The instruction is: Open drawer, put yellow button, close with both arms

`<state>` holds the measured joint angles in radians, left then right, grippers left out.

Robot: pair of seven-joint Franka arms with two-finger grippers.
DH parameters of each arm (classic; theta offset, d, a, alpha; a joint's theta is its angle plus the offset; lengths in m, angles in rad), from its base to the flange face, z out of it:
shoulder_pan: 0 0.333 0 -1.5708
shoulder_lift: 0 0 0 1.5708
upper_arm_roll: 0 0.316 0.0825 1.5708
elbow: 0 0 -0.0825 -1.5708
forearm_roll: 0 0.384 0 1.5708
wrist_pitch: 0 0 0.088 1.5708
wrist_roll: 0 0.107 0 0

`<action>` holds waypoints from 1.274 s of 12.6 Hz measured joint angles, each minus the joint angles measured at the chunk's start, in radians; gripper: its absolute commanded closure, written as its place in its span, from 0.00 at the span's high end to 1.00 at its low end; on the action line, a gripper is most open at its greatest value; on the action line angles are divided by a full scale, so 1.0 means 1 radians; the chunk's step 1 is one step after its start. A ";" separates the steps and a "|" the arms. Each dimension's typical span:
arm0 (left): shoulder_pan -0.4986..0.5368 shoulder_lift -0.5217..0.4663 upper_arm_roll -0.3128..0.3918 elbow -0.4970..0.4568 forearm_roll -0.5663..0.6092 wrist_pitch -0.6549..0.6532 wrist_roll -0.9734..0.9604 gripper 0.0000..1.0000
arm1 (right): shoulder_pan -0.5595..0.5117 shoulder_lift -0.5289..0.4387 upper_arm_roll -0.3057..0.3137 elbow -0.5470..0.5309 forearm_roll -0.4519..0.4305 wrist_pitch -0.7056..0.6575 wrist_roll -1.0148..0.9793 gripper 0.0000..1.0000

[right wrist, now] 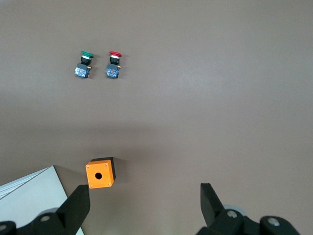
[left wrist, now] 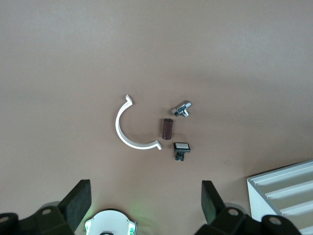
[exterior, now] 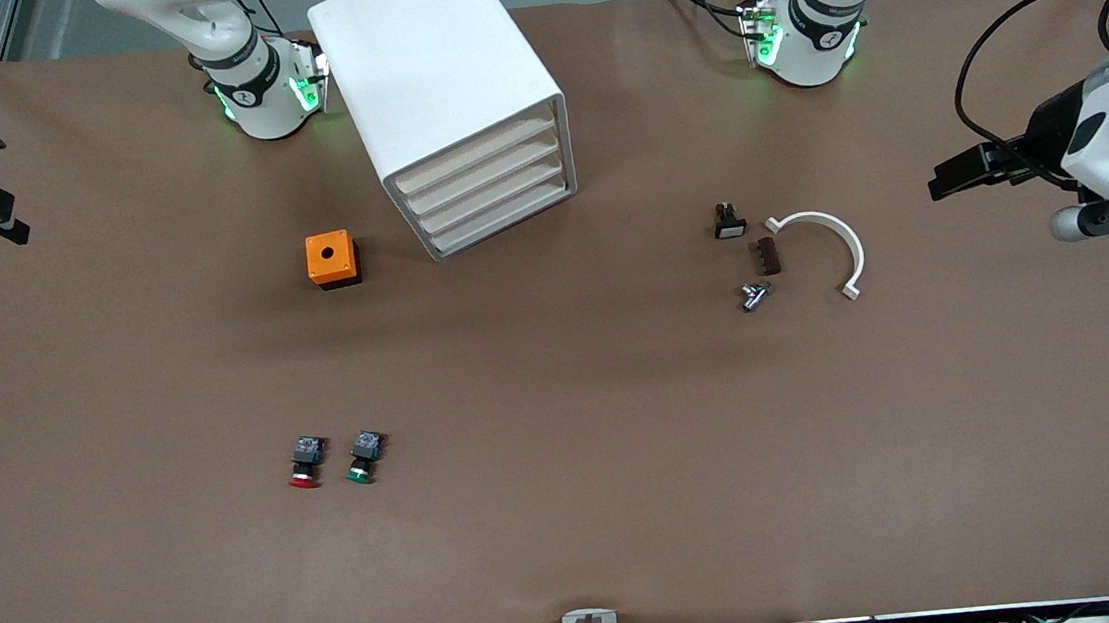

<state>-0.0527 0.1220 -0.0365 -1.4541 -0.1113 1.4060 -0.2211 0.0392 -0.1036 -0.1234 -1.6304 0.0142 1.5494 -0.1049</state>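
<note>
Both grippers, left (left wrist: 144, 208) and right (right wrist: 144, 208), gape empty; two buttons (exterior: 337, 460), four closed drawers (exterior: 493, 186).

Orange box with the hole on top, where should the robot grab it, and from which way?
Come straight down from above and close the jaws across two opposite flat side walls of the orange box. It sits flat with its holed face up, its sides look straight and parallel, and nothing touches it, so that is probably the steadiest hold.
</note>
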 measured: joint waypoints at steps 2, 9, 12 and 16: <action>0.000 -0.043 -0.002 -0.079 0.033 0.058 0.023 0.99 | 0.000 -0.006 0.001 -0.004 0.001 0.000 0.007 1.00; 0.015 -0.171 -0.002 -0.263 0.053 0.192 0.074 0.99 | 0.000 -0.008 0.009 -0.007 0.003 0.000 0.033 1.00; 0.015 -0.172 -0.002 -0.258 0.053 0.212 0.074 0.99 | 0.004 -0.008 0.012 -0.007 0.003 0.000 0.038 1.00; 0.021 -0.175 -0.001 -0.224 0.053 0.218 0.074 0.99 | 0.005 -0.008 0.013 -0.008 0.003 0.000 0.038 1.00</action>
<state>-0.0318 -0.0530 -0.0370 -1.6778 -0.0584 1.6237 -0.1470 0.0442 -0.1120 -0.1100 -1.6383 0.0173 1.5493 -0.0668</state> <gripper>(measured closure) 0.004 0.000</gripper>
